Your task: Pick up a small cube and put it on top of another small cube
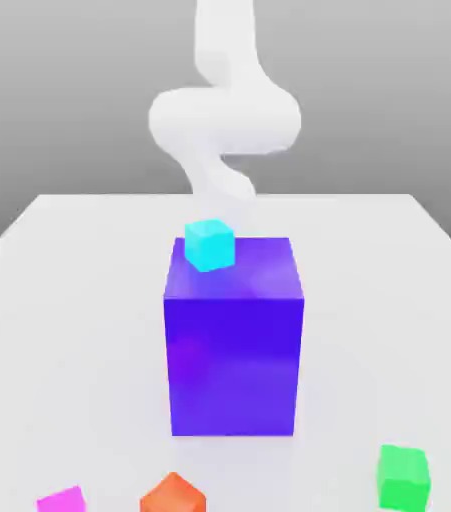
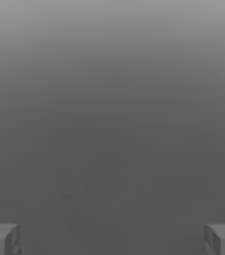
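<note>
In the exterior view, the white arm [image 1: 225, 120] stands at the far side of the pale tabletop [image 1: 369, 300], its lower part reaching down behind the big purple-blue block [image 1: 234, 365]. A cyan cube [image 1: 210, 246] rests on top of that block, toward the exterior view's left. Along the near edge of the picture lie three more: the magenta cube [image 1: 62, 500], cut by the frame at the exterior view's left, the orange cube [image 1: 173, 494] beside it and turned corner-on, and the green cube [image 1: 404, 479] well apart at the exterior view's right. The magenta cube, the likely one to be moved, sits on the tabletop, on the near side of the block.

In the hand view, the pincer [image 2: 112, 240] stands wide, its two fingers well apart with nothing between them, before a plain grey expanse.

The step in hand looks to be the approach, with no cube stacked on another small one. It would go best with the arm lifted clear of the block and the cyan cube before it travels toward the magenta cube. Since that cube looks turned, the pincer should line up with two opposite faces, come straight down and centre before closing. The orange cube is near enough that a careless finger could nudge it.
</note>
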### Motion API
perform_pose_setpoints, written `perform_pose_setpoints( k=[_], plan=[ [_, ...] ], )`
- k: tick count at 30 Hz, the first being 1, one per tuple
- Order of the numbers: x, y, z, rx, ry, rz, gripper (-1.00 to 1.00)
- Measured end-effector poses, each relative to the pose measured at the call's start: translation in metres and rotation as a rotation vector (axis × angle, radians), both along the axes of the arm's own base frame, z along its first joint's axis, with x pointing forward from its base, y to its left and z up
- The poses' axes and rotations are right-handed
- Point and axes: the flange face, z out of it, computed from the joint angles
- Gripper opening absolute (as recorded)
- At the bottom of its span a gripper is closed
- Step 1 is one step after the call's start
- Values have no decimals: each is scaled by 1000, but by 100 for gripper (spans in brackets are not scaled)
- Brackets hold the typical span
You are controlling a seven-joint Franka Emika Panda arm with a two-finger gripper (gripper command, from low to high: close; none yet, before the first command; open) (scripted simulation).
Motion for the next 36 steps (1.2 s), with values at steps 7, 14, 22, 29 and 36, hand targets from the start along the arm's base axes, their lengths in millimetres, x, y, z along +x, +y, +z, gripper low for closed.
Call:
perform_pose_setpoints(
  k=[7, 14, 22, 29, 36],
  plan=[
    [81, -33, -91, 76, 163, -221, 0],
    [134, -76, -198, 159, 314, -437, 0],
    [159, -129, -335, 270, 477, -691, 0],
    [151, -159, -459, 377, 617, -902, 0],
    [145, -166, -550, 407, 653, -959, -100]
  ],
)
